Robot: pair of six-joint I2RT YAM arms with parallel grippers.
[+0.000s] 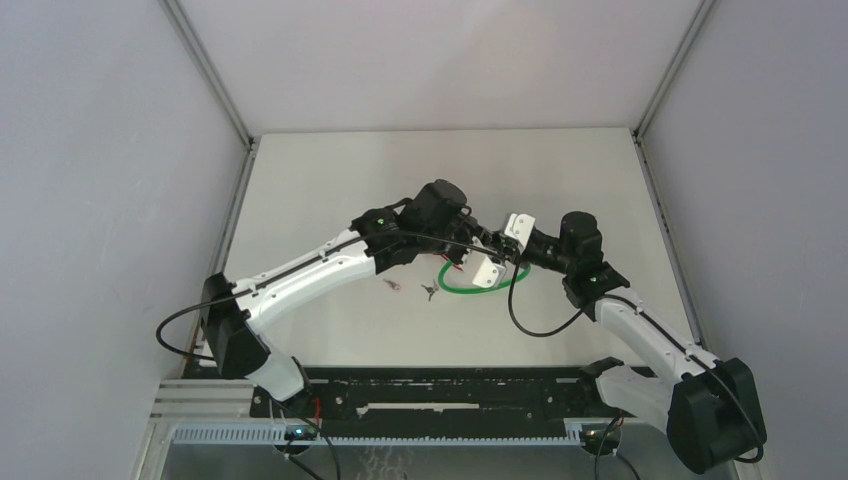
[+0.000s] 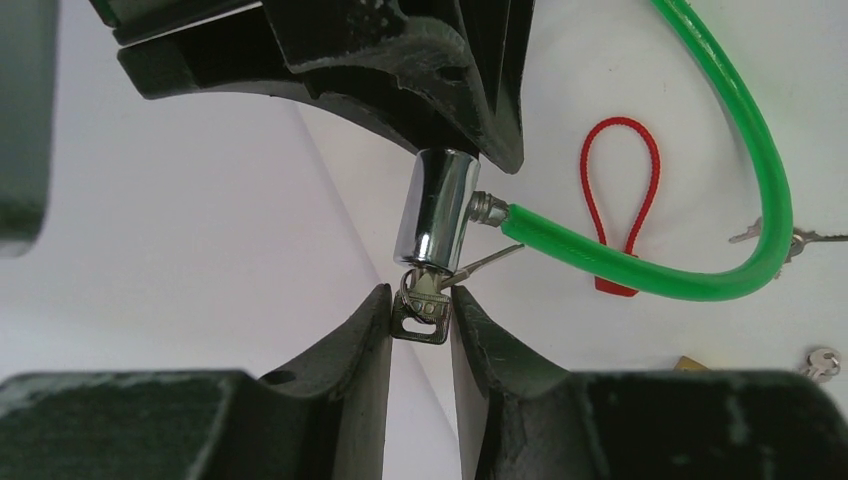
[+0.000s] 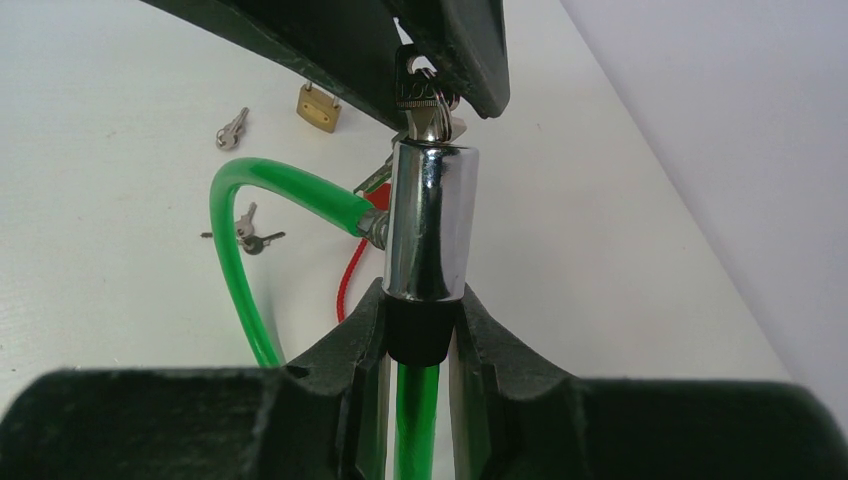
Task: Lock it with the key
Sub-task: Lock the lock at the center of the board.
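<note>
The lock is a chrome cylinder (image 3: 430, 220) on a green cable (image 3: 240, 260). My right gripper (image 3: 422, 300) is shut on the cylinder's black lower collar and holds it above the table. A small silver key (image 2: 421, 318) sits in the cylinder's (image 2: 437, 215) end. My left gripper (image 2: 420, 300) is shut on the key's flat head, with both fingers against it. From above, the two grippers (image 1: 480, 240) (image 1: 505, 250) meet nose to nose over the green cable loop (image 1: 470, 288). In the right wrist view the key (image 3: 420, 90) shows between the left fingers (image 3: 350, 40).
On the white table lie a red cord loop (image 2: 620, 200), a brass padlock (image 3: 318, 108), a single key (image 3: 231, 128) and a small bunch of keys (image 3: 250, 235). From above, two loose key groups (image 1: 392, 285) (image 1: 430, 291) lie left of the cable loop. Grey walls enclose the table.
</note>
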